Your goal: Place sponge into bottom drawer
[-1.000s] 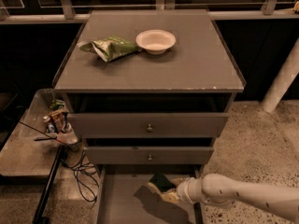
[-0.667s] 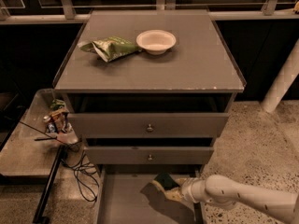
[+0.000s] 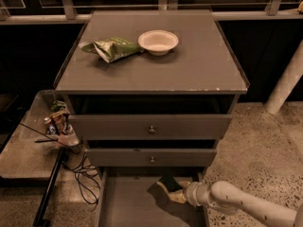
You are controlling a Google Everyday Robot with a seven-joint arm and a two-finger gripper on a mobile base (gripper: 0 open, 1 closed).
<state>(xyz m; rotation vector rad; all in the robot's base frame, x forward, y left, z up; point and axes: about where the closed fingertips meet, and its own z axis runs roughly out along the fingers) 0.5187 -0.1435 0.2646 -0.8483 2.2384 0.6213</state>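
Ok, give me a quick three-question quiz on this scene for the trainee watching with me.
1. True or false: the bottom drawer is pulled open.
2. What lies beside the white bowl on the cabinet top? A) green snack bag B) mug C) spoon
3. Which object is at the tool, and what is it over?

Key: 1 true. 2 A. 3 the sponge, over the bottom drawer, right of centre.
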